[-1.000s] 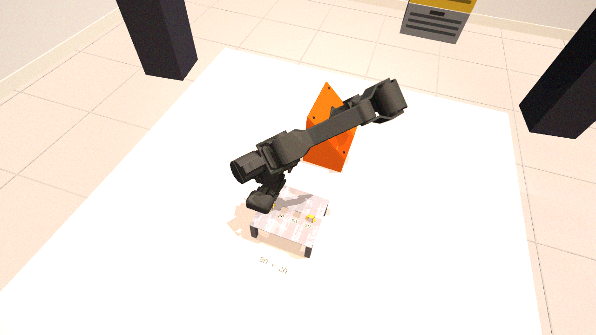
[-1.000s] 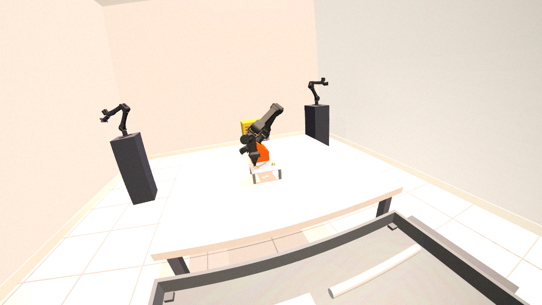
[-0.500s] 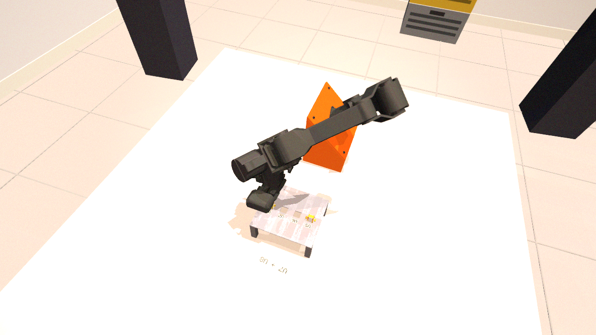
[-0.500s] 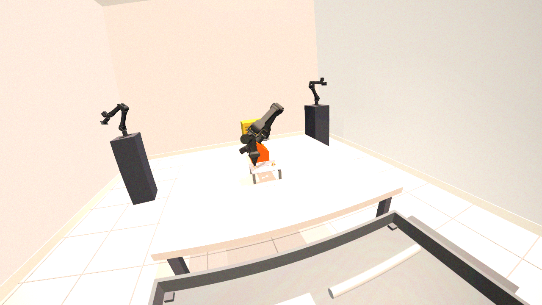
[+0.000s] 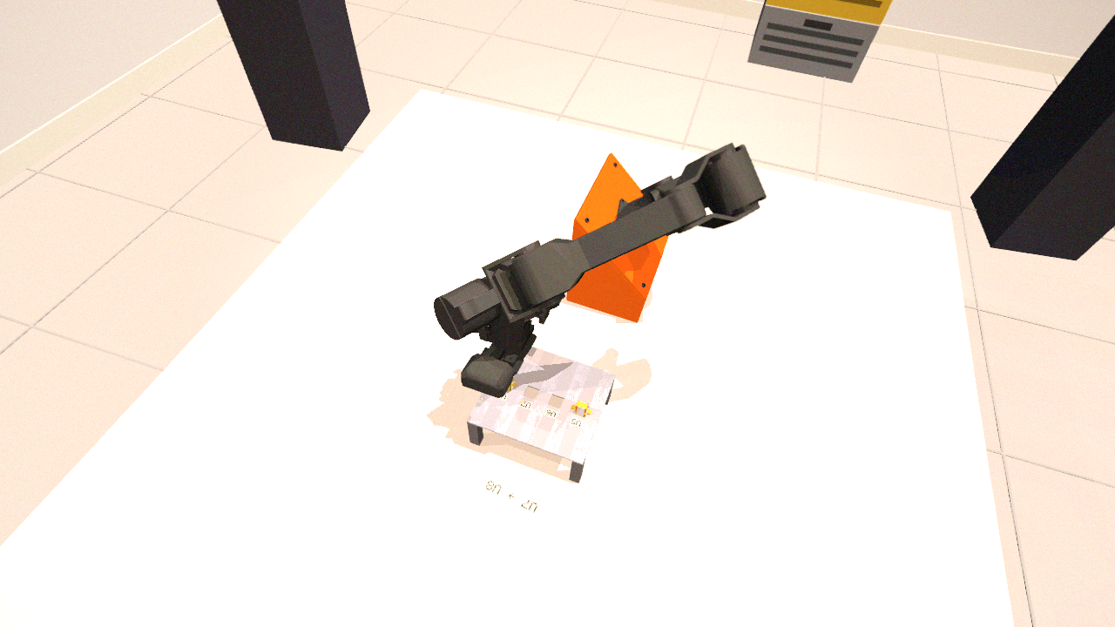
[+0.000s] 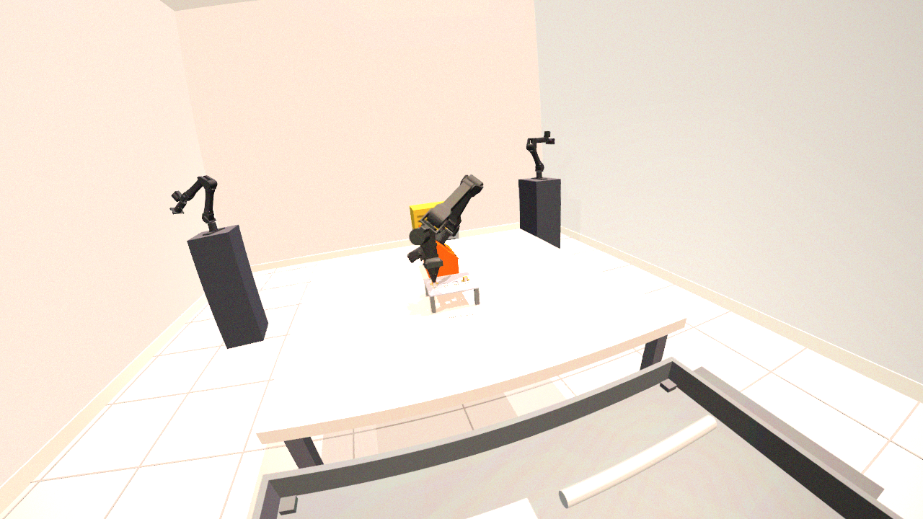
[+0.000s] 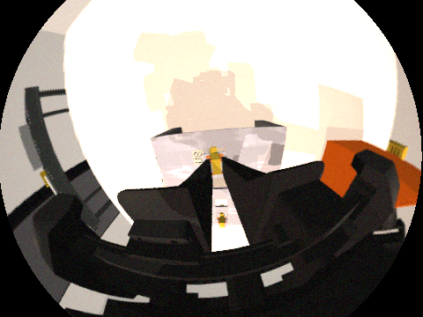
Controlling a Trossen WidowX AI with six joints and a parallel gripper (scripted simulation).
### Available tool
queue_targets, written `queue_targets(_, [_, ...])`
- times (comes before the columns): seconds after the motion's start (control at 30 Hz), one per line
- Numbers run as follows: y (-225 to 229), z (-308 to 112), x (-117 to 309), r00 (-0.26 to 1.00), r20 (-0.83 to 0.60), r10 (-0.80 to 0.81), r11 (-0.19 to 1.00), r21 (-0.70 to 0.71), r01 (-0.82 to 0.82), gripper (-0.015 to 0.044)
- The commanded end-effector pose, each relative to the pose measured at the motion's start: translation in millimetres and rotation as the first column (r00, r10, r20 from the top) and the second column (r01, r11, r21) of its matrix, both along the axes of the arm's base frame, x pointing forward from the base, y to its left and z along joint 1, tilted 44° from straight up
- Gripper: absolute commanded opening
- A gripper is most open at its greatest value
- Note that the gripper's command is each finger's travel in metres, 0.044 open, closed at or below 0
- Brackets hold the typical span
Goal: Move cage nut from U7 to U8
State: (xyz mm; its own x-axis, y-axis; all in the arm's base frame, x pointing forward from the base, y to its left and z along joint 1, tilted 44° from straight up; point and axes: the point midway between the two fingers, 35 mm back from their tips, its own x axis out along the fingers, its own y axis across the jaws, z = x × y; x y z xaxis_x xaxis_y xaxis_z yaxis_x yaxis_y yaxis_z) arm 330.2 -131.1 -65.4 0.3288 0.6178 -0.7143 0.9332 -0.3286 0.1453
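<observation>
Counter (image 5: 740,468) (image 6: 516,348) (image 7: 264,35): white top, paler tan edge, dark legs (image 6: 653,352) in exterior view. Clock bearings per top view, origin at rail plate.
- Rail plate (image 5: 537,428) (image 6: 451,288) (image 7: 185,145): raised, level, its short dark feet (image 5: 476,433) (image 6: 477,296) standing on counter.
- Orange wedge-shaped arm mount (image 5: 604,288) (image 6: 446,261) (image 7: 339,165): on counter, 1 o'clock, apart from plate.
- Lettering with "U7" and "U8" (image 5: 511,495) (image 6: 461,316): on counter surface, between 6 and 7 o'clock, near plate.

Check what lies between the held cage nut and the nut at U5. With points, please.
Two open square holes, U7 (image 5: 531,392) and U6 (image 5: 557,401), lie between the held nut (image 5: 512,386) (image 7: 215,164) and the U5 nut (image 5: 580,408) (image 7: 222,218); the top view shows it.
</observation>
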Motion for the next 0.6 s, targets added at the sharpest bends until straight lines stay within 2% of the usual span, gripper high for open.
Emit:
queue_targets(0.0, [1.3, -0.6, -1.4, 1.0, 0.001, -0.009, 1.0, 0.005, 0.009, 0.0026])
queue_targets(0.57, [2.0, -1.0, -2.4, 1.0, 0.017, -0.024, 1.0, 0.002, 0.024, 0.0026])
